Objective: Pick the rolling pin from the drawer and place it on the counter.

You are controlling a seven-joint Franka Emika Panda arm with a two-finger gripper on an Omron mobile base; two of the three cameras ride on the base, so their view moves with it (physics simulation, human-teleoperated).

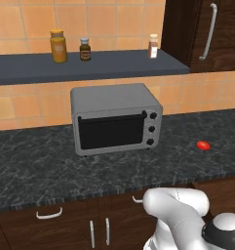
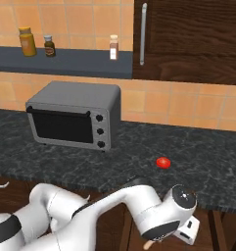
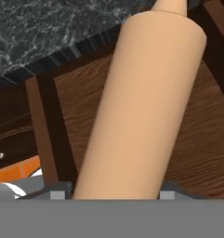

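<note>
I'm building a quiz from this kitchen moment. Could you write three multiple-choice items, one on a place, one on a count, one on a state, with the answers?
1. Where does the small red thing lie?
A. on the wall shelf
B. on the counter, right of the toaster oven
C. on top of the toaster oven

2. How many jars and bottles stand on the wall shelf?
A. two
B. three
C. five

3. How is the toaster oven's door?
A. closed
B. hanging fully open
C. missing

Answers:
1. B: the small red thing rests on the counter, right of the toaster oven.
2. B: three containers stand on the wall shelf: a yellow jar, a dark bottle and a pale bottle.
3. A: its dark glass door sits flush with the front.
</note>
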